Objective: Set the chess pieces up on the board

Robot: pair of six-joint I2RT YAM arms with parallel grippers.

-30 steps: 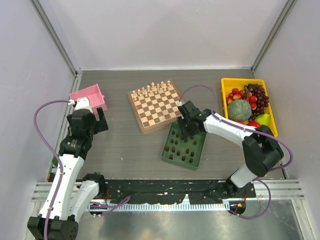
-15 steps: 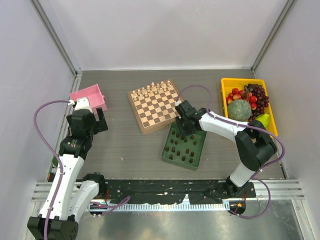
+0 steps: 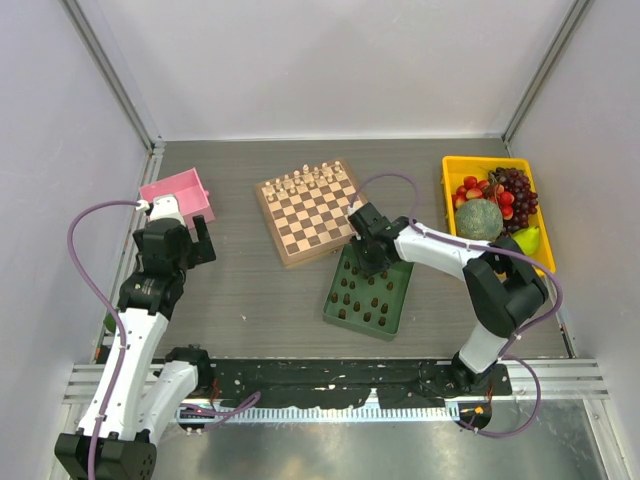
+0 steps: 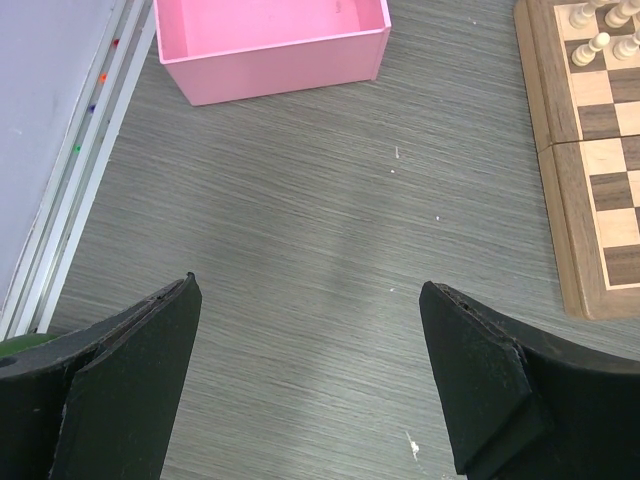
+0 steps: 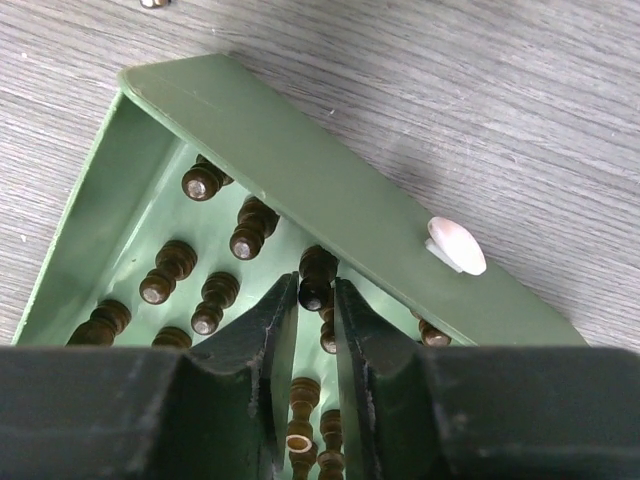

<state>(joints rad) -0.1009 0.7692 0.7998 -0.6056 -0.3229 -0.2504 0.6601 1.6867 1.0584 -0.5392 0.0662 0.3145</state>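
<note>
Several dark chess pieces (image 3: 365, 295) stand in a green tray (image 3: 335, 308) just right of the board (image 3: 310, 215). My right gripper (image 3: 368, 262) reaches into the tray's far corner. In the right wrist view its jaws (image 5: 316, 285) are closed in on the head of one dark piece (image 5: 316, 268) by the tray wall (image 5: 300, 170), touching it on both sides. More dark pieces (image 5: 168, 270) stand to the left. The board (image 4: 590, 200) has pale pieces (image 3: 305, 180) along its far rows. My left gripper (image 4: 310, 300) hangs open over bare table, left of the board.
A pink bin (image 3: 178, 195) sits at the far left, just ahead of the left gripper. A yellow bin of fruit (image 3: 450, 190) stands at the right. A small white object (image 5: 455, 247) lies at the tray's outer wall.
The right gripper has lowered into the tray's far corner, and its jaws have narrowed onto one dark piece. The left arm has not moved.
</note>
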